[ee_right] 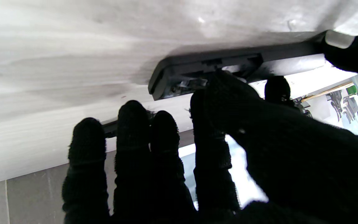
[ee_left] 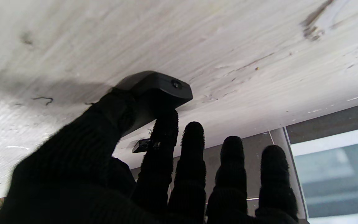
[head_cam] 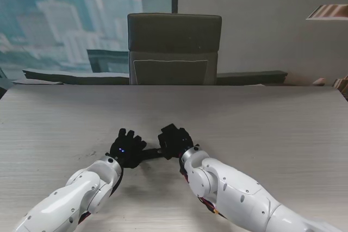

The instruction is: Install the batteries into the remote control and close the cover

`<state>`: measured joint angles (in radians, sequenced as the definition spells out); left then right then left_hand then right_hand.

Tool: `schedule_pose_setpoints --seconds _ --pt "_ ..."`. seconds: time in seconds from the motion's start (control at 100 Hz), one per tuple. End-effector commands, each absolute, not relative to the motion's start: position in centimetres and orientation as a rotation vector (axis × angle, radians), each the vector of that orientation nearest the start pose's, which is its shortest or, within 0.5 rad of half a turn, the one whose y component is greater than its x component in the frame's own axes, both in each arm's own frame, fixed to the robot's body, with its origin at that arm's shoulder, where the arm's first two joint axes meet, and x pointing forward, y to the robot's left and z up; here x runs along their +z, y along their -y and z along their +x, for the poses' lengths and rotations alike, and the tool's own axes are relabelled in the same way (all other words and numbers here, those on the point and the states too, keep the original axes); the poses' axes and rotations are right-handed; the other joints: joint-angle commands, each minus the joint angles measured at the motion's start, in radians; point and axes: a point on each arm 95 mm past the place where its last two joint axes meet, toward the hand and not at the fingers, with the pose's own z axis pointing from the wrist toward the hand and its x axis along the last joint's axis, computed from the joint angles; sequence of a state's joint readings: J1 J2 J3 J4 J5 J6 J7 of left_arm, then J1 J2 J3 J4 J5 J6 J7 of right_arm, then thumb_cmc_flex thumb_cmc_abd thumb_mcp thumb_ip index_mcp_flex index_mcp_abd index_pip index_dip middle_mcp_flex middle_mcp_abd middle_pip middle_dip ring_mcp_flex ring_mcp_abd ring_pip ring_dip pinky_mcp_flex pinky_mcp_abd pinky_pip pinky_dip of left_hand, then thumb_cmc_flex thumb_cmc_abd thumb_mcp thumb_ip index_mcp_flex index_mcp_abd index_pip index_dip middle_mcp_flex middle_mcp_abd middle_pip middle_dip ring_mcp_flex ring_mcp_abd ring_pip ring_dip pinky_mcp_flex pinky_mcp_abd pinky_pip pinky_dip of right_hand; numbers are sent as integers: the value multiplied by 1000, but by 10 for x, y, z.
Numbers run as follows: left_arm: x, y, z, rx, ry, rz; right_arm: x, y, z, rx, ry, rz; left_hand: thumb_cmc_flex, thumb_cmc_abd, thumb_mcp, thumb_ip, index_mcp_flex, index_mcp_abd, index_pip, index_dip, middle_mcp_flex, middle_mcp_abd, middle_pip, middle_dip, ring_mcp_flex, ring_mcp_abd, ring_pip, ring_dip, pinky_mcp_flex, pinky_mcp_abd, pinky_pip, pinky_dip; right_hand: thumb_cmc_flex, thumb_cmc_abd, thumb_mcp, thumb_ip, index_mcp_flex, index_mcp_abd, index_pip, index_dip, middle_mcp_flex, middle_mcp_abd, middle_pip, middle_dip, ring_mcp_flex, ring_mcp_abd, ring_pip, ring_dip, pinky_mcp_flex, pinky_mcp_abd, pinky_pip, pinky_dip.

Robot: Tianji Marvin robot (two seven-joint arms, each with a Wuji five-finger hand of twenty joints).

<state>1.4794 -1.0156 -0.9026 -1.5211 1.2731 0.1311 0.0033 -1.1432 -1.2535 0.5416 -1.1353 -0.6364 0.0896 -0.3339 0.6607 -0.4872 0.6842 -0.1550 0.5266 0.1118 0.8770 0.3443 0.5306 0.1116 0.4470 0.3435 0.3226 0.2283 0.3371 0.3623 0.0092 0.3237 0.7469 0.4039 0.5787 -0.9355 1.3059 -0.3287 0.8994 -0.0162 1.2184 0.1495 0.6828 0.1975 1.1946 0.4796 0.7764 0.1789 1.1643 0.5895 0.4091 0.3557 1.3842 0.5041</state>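
The black remote control (head_cam: 153, 152) lies on the pale wooden table (head_cam: 261, 129) between the two gloved hands, near the robot. The left hand (head_cam: 126, 149) pinches one end of it between thumb and index finger, its other fingers straight and apart. At the other end the right hand (head_cam: 175, 140) rests its thumb in the open battery compartment (ee_right: 197, 81), where something metallic glints; I cannot tell whether batteries sit inside.

Stand camera overlooks the table (head_cam: 261, 129); both wrist cameras hug it.
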Motion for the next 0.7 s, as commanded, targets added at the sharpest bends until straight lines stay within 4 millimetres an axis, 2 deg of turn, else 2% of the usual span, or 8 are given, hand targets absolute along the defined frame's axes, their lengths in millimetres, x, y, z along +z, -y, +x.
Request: schedule_pose_setpoints --seconds 0.0,0.18,0.28,0.31,0.34,0.48,0.56,0.69 --pt "-399 37 368 -1121 -1875 -917 -402 -153 420 1677 -1615 1272 96 20 14 38 96 -204 163 59 -4 -2 13 10 -4 2 11 -7 -6 3 13 -17 -4 -15 1 1 -17 -16 13 1 -19 5 29 14 -4 1 5 13 -15 6 -13 7" --pt "-399 37 368 -1121 -1875 -917 -396 -150 418 1693 -1585 1253 96 20 13 38 95 -202 163 59 -4 -4 13 9 -6 1 11 -7 -6 3 13 -17 -99 4 -31 11 -141 -41 -9 10 -43 13 9 43 -23 -5 -5 12 -26 -1 -23 2" --pt "-399 37 368 -1121 -1876 -918 -389 -149 417 1716 -1557 1234 95 20 14 38 96 -206 163 59 -3 -3 13 9 -5 3 11 -7 -5 2 14 -17 -196 84 -65 97 -173 -7 -92 73 -52 13 0 55 -30 -8 -13 13 -30 -3 -27 -1" --pt "-399 37 368 -1121 -1876 -918 -387 -148 417 1723 -1550 1231 95 20 14 38 95 -206 163 59 -4 -3 13 9 -6 3 10 -7 -5 2 13 -17 -234 131 -81 173 -187 13 -153 178 -54 14 -3 56 -30 -8 -15 13 -30 -3 -27 -2" --pt "-399 37 368 -1121 -1876 -918 -385 -148 417 1727 -1544 1229 95 20 14 38 96 -207 163 59 -5 -4 13 9 -5 2 11 -7 -6 2 13 -17 -262 156 -92 196 -204 24 -176 228 -55 15 -5 55 -34 -6 -20 11 -30 -3 -27 -2" --pt "-399 37 368 -1122 -1875 -917 -376 -146 418 1686 -1546 1228 96 21 13 38 95 -204 163 59 -4 -4 13 9 -5 3 10 -7 -5 2 13 -17 -350 266 -219 209 -245 67 -216 244 -20 51 -39 41 -12 40 -43 -3 -4 26 -23 -2" --pt "-399 37 368 -1123 -1874 -916 -370 -145 418 1608 -1580 1235 96 20 13 38 96 -208 163 59 -3 -4 14 9 -5 1 10 -7 -5 2 13 -17 -382 296 -292 206 -173 91 -241 246 55 79 -70 38 32 88 -41 -12 23 65 -5 7" --pt "-399 37 368 -1124 -1874 -917 -364 -146 420 1531 -1602 1301 95 21 13 39 96 -205 162 59 -5 -4 13 9 -6 2 10 -7 -5 2 13 -17 -387 294 -336 204 -41 118 -260 274 168 108 -77 60 112 136 0 -15 69 122 21 23"
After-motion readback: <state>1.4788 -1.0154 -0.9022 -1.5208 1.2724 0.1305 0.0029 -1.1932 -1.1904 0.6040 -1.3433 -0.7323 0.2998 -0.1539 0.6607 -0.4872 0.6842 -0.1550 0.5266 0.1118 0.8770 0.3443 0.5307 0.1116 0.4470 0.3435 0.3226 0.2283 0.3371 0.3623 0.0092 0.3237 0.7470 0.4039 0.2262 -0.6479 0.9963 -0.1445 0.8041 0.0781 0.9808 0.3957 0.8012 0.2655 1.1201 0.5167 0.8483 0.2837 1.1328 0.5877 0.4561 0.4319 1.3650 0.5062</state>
